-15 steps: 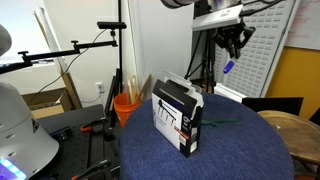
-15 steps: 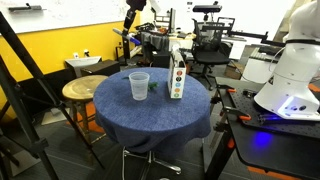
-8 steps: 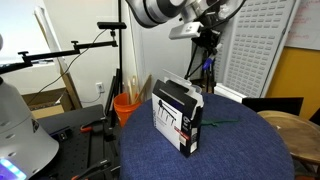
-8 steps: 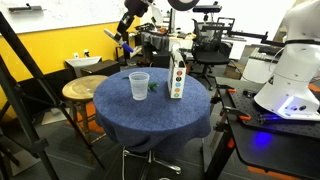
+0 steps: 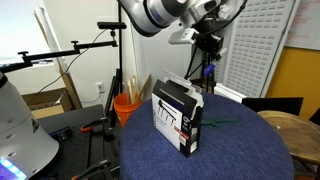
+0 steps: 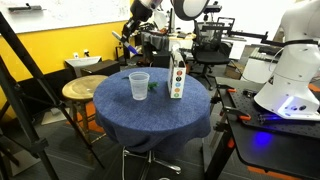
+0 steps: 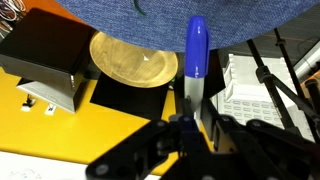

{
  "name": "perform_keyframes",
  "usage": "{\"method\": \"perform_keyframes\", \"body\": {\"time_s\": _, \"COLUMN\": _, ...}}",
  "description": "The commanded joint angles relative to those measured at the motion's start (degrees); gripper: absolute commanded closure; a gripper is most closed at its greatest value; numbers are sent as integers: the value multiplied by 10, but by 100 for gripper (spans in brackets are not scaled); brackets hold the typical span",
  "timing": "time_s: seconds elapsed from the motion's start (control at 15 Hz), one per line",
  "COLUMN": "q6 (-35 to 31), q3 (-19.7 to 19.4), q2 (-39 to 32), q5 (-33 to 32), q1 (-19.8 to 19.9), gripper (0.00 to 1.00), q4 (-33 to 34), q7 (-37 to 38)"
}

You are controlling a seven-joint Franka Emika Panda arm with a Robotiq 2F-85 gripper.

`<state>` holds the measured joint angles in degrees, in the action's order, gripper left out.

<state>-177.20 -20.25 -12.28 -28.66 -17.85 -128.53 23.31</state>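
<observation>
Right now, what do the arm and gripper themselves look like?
The arm has rounded, glossy white-grey links with darker bands at the joints. The gripper is black, with two blocky fingers under a pale wrist block. No markings are legible, and dark cables run along the arm.

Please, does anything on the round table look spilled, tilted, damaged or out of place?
Nothing stands out. The box and the clear cup both stand upright on the blue cloth, with no spill visible. The gripper holds a blue marker in the air, apart from them.
</observation>
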Motion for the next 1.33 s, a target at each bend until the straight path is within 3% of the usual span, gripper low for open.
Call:
{"method": "perform_keyframes", "body": {"time_s": 0.0, "q6": -15, "q3": -50, "q2": -14, "q5": -51, "q1": -63, "gripper": 96, "q4": 6, "q7": 85}}
{"method": "perform_keyframes", "body": {"time_s": 0.4, "q6": -7, "q3": -96, "q2": -39, "q5": -110, "q1": -142, "gripper": 96, "q4": 11, "q7": 175}}
{"method": "perform_keyframes", "body": {"time_s": 0.93, "q6": -3, "q3": -132, "q2": -80, "q5": -118, "q1": -195, "gripper": 96, "q4": 7, "q7": 213}}
{"method": "perform_keyframes", "body": {"time_s": 1.0, "q6": -2, "q3": -135, "q2": -85, "q5": -117, "q1": -199, "gripper": 58, "q4": 8, "q7": 214}}
{"method": "perform_keyframes", "body": {"time_s": 1.07, "q6": -2, "q3": -135, "q2": -88, "q5": -115, "q1": -200, "gripper": 57, "q4": 7, "q7": 212}}
{"method": "perform_keyframes", "body": {"time_s": 1.27, "q6": -1, "q3": -140, "q2": -96, "q5": -113, "q1": -206, "gripper": 37, "q4": 7, "q7": 210}}
